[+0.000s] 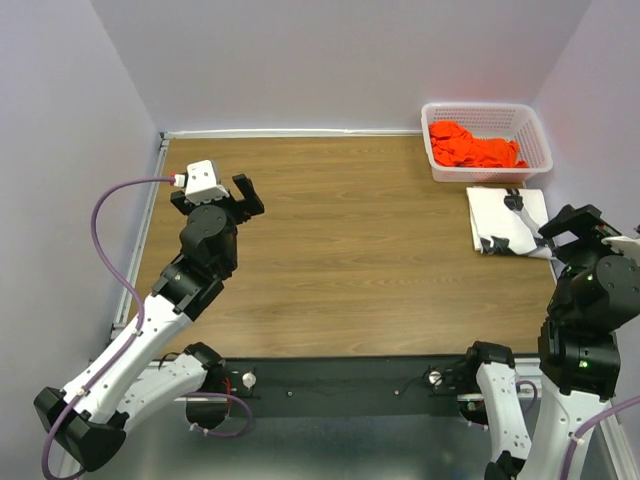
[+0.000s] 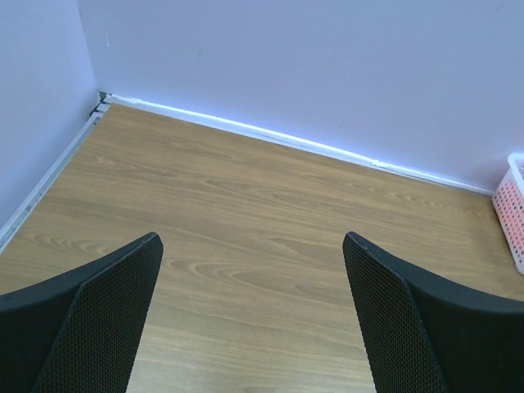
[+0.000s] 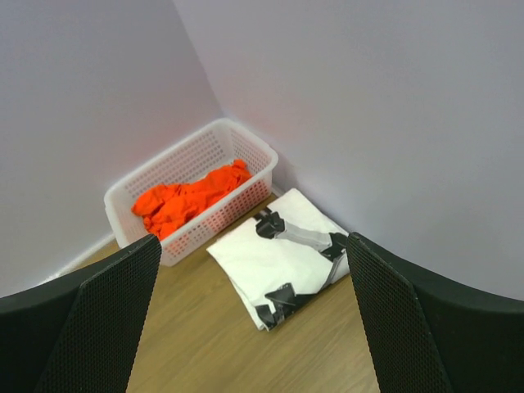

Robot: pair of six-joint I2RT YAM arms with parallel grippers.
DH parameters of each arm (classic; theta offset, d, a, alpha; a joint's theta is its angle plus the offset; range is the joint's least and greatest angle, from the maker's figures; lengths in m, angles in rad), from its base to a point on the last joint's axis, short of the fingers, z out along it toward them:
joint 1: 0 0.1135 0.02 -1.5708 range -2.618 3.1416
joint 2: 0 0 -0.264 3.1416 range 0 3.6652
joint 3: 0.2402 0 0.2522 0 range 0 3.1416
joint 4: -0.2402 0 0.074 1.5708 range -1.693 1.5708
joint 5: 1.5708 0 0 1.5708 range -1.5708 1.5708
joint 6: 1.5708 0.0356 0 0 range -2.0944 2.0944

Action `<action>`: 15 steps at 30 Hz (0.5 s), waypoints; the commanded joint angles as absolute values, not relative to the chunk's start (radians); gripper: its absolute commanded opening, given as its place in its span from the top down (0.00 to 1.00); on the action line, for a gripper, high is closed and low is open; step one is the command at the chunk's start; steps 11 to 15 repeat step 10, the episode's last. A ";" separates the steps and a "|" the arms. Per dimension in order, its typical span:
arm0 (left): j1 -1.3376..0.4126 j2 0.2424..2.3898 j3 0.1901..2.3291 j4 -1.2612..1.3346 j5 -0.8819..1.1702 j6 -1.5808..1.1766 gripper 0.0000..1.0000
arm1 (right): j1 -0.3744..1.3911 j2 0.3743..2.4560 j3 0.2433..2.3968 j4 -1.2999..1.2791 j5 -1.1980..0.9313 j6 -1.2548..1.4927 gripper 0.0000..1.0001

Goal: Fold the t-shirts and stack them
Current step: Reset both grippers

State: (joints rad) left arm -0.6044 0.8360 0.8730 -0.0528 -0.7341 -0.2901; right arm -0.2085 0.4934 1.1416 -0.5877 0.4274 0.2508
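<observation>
A white t-shirt with a grey and black print lies folded on the table at the right, just in front of the basket; it also shows in the right wrist view. A bright orange-red t-shirt lies crumpled inside the white lattice basket, also seen in the right wrist view. My right gripper is open and empty, raised just right of the white shirt. My left gripper is open and empty over the far left of the table.
The basket stands in the back right corner against the walls. Grey walls close the table at the back, left and right. The wooden tabletop lies between the two arms.
</observation>
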 commanded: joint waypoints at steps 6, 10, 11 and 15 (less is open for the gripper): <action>-0.607 0.793 0.835 -0.032 -0.747 -0.342 0.01 | -0.195 0.469 1.089 -0.604 0.347 0.239 0.00; -0.607 0.788 0.828 -0.025 -0.733 -0.348 0.01 | -0.189 0.457 1.085 -0.603 0.342 0.233 0.00; -0.607 0.788 0.828 -0.025 -0.733 -0.348 0.01 | -0.189 0.457 1.085 -0.603 0.342 0.233 0.00; -0.607 0.788 0.828 -0.025 -0.733 -0.348 0.01 | -0.189 0.457 1.085 -0.603 0.342 0.233 0.00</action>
